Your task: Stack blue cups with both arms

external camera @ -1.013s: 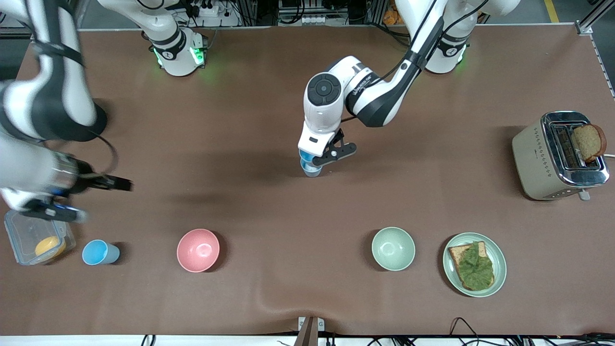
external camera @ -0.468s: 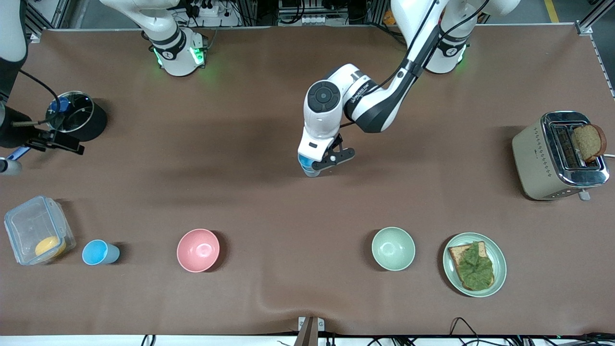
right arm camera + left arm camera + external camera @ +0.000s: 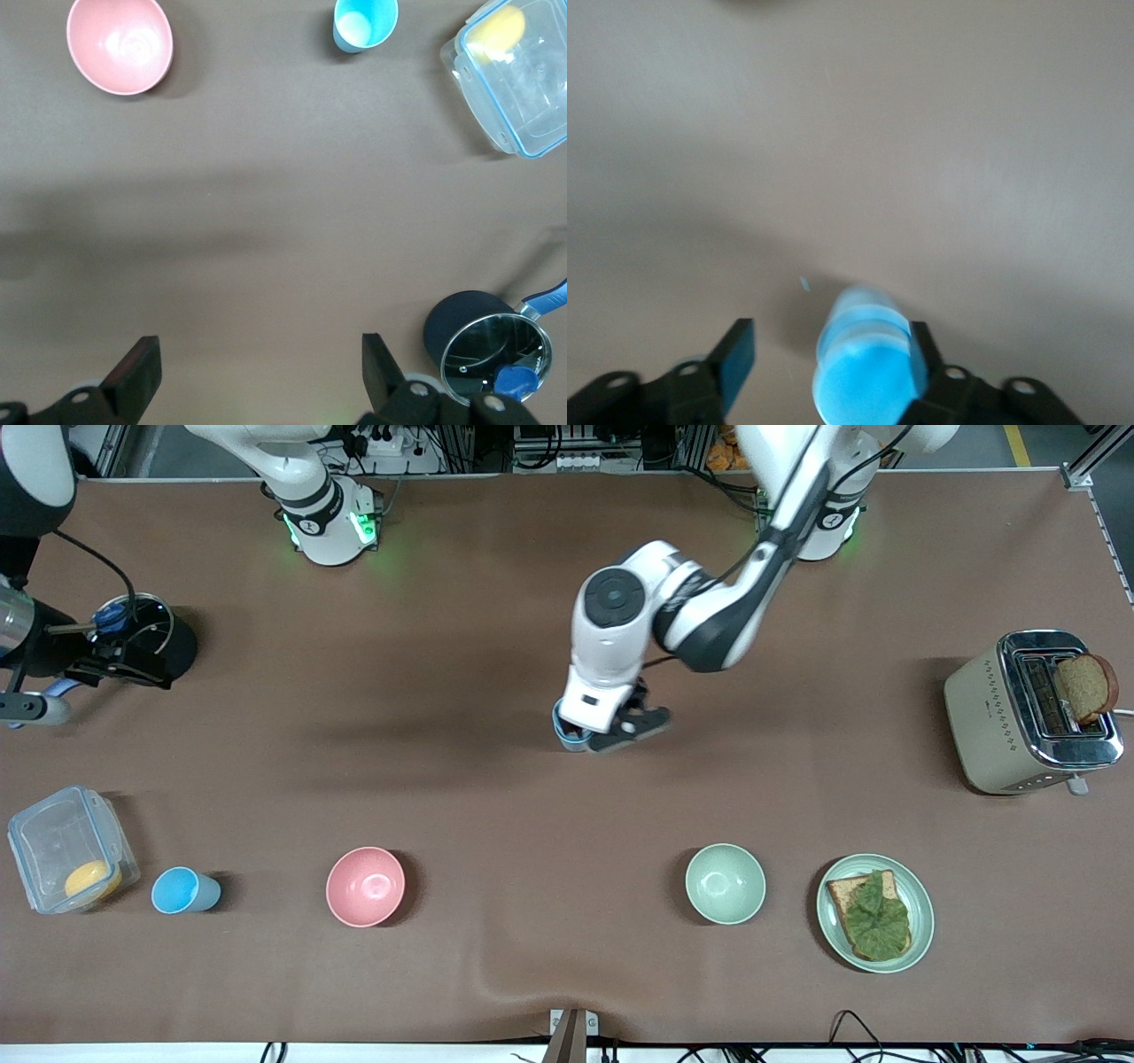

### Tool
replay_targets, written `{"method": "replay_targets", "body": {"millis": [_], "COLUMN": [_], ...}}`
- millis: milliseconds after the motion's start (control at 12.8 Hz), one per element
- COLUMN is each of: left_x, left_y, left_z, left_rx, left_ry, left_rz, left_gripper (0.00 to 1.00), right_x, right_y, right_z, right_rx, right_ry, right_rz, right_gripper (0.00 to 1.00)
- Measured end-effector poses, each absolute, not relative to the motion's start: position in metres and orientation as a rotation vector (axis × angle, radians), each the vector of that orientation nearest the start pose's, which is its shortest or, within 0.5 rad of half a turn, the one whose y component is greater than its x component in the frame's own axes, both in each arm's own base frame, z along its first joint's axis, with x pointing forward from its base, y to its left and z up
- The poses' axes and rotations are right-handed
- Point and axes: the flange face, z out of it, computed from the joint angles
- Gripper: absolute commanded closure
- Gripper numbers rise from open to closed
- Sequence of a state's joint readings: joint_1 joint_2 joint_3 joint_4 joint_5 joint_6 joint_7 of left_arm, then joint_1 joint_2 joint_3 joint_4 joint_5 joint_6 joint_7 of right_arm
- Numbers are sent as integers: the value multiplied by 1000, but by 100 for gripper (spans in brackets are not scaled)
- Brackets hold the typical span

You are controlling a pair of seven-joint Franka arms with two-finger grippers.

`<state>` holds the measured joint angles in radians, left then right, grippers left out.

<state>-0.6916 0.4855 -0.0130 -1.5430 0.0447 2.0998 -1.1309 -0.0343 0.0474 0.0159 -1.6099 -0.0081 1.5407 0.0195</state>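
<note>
**Left gripper on two nested cups, third cup waits alone**

Left gripper (image 3: 592,737) sits around two nested blue cups (image 3: 866,363) at mid-table; one finger (image 3: 735,354) stands clear of the wall, so a firm grip can't be confirmed. They're likely light, smooth plastic, best pinched across the wall near the rim.

Right gripper (image 3: 257,367) hangs spread wide, empty, over bare table beside a lidded black pot (image 3: 487,341).

The other blue cup (image 3: 183,890) stands empty between a clear box (image 3: 44,841) holding something yellow and an empty pink bowl (image 3: 365,886).
</note>
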Motion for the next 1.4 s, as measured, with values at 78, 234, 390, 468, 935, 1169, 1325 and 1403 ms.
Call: {"method": "replay_targets", "body": {"millis": [78, 234, 390, 468, 935, 1169, 1325, 1403], "left_x": [556, 592, 606, 606, 581, 572, 572, 571], "left_y": [-411, -315, -218, -182, -91, -65, -63, -62], "left_z": [412, 478, 526, 542, 608, 621, 621, 621], "left_rx": [-3107, -3097, -3084, -3080, -3091, -3093, -3092, -3102], "left_ry": [-653, -644, -559, -520, -338, -292, -287, -274], "left_rz": [-148, -181, -160, -146, -137, -125, -121, -117], "left_gripper": [0, 0, 0, 0, 0, 0, 0, 0], "right_x": [559, 557, 557, 557, 557, 557, 557, 557], "right_y": [-9, -8, -4, -1, 0, 0, 0, 0], "right_z": [582, 588, 591, 592, 592, 592, 592, 592], "right_rx": [-3144, -3145, -3146, -3147, -3147, -3147, -3147, -3147], "right_ry": [62, 85, 109, 119, 133, 134, 134, 134], "right_rz": [187, 182, 173, 171, 169, 169, 169, 170], "right_gripper": [0, 0, 0, 0, 0, 0, 0, 0]}}
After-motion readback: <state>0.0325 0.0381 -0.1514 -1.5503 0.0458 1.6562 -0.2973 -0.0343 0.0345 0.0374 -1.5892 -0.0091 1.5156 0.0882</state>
